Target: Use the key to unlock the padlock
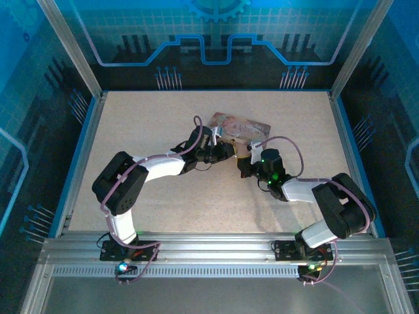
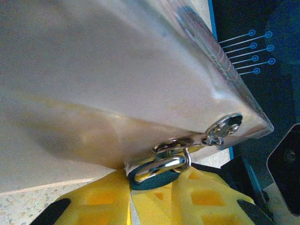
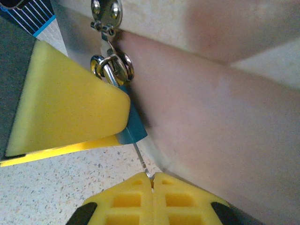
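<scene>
We read this as the key-in-lock step. The right gripper (image 3: 152, 182), bottom centre of the right wrist view, has its yellow fingertips pressed together on the key (image 3: 141, 159). The key is a thin dark sliver running up and left from those tips to the underside of the padlock (image 3: 134, 129). How deep it sits in the keyhole we can't tell, because the edge of the blue body hides the entry.

The left gripper (image 2: 151, 187), bottom centre of the left wrist view, is pinching the padlock body between its yellow pads. One left pad (image 3: 70, 103) takes the left-middle of the right wrist view and touches the body.

Padlock location: it hangs against the side of the tin (image 3: 225, 117). Its shackle (image 3: 108, 71) is threaded through the ring below the latch plate (image 3: 107, 9), upper left of the right wrist view. In the top view that is centre frame, where both arms meet at the tin's near edge.

Next move, our judgement: seat the key fully if it isn't, then twist the right wrist about the key's axis while the left holds the body steady. The key looks thin, so an off-axis turn could slip it out of the pinch or bend it.

In the way: the tin wall sits just beside the padlock and key, so there is little room for the right fingers to rotate. The left pad crowds the other side, but the table (image 3: 42, 192) is well below
</scene>
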Available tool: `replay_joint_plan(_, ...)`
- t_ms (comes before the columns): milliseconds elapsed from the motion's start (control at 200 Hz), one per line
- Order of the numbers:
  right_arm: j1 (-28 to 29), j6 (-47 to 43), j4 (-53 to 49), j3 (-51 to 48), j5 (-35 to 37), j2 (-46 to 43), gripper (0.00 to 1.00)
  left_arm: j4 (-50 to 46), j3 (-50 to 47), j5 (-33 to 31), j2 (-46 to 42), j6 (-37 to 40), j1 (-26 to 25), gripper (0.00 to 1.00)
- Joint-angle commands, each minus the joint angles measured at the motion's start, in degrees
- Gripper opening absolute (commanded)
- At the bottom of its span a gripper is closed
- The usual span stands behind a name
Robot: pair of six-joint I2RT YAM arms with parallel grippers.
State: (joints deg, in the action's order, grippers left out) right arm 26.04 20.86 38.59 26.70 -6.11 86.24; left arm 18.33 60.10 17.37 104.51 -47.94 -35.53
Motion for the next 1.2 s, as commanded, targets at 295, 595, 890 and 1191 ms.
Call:
replay_joint_plan(295,-2.0,-2.1,7.8,3.6,2.5,2.2,0.00,0.3,1.7,5.3,-1.8,0.3,-1.2,0.22)
replay_joint_plan(595,-2.0,-1.9,9.5,4.9,2.6,2.9,0.00,0.3,1.6,5.3,-1.3,0.2,-1.2,0.22)
replay_joint_plan(890,-1.8,-2.9,8.8,7.6,2.2,3.0,0.00,0.7,1.7,5.4,-0.9,-0.1,-1.2,0.22)
replay_joint_plan(1191,-1.4,-2.2,9.6,7.9,2.8,3.2,0.00,1.1,1.5,5.5,-0.2,-0.2,-1.3,0.22)
